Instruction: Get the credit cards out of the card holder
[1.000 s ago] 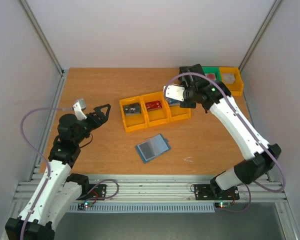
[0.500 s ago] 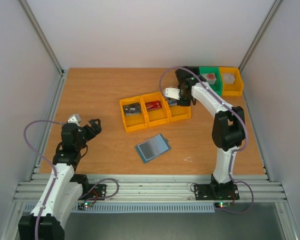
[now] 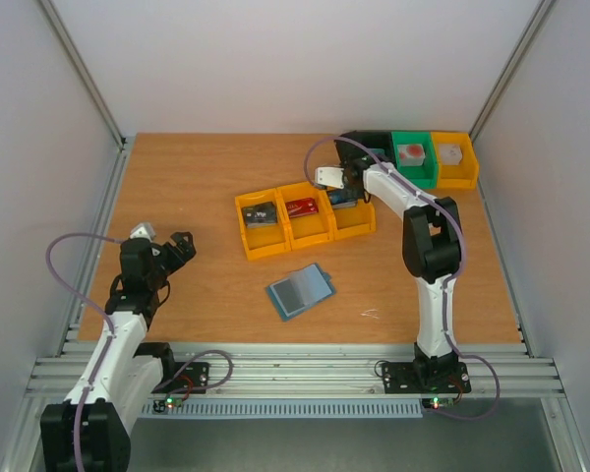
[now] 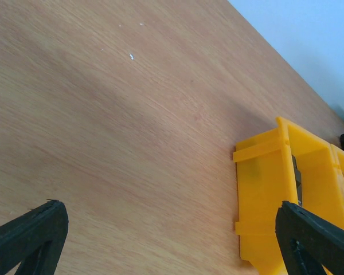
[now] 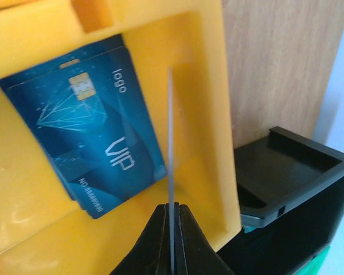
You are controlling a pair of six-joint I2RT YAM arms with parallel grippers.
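The card holder (image 3: 300, 291), a flat blue wallet with grey sleeves, lies open on the table in front of three joined yellow bins. A dark grey card (image 3: 261, 213) lies in the left bin and a red card (image 3: 301, 207) in the middle one. Blue cards (image 5: 97, 143) lie in the right bin (image 5: 209, 114). My right gripper (image 5: 171, 207) is shut on a thin card (image 5: 170, 143), seen edge-on, and holds it over that bin; the gripper also shows in the top view (image 3: 342, 192). My left gripper (image 3: 182, 244) is open and empty at the left, with only bare table between its fingers (image 4: 46, 223).
A black bin (image 3: 374, 146), a green bin (image 3: 413, 167) with a red-white block and a yellow bin (image 3: 453, 172) with a grey block stand at the back right. The left yellow bin's corner (image 4: 264, 200) is ahead of my left gripper. A small white scrap (image 3: 371, 314) lies at the front.
The right arm has folded in and its gripper has come down low over the right yellow bin. The left gripper has drawn back toward its base.
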